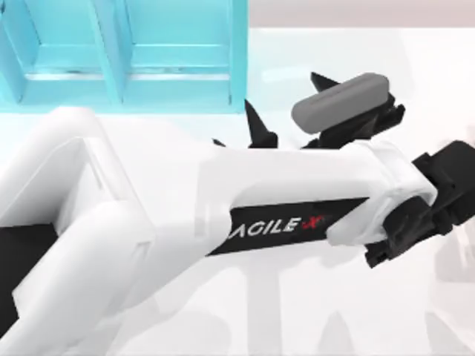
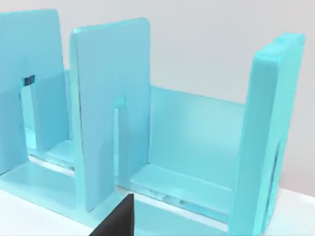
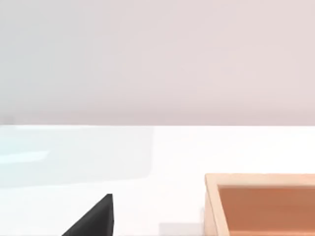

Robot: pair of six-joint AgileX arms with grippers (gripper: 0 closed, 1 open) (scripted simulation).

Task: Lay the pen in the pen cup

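Left hand (image 1: 288, 110) hovers by the blue rack (image 2: 110, 113); right hand (image 3: 92, 220) is near a wooden box (image 3: 266, 204) (either's grip: cannot tell). Where the pen lies I cannot tell. Confirm pen and cup before committing.

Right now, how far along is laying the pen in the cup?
Done: cannot tell; I can't place the pen or cup. In hand: left pincer hangs beside the blue divided rack; right pincer sits near an orange box. Left: unsettled; this fits before pickup or after the drop.
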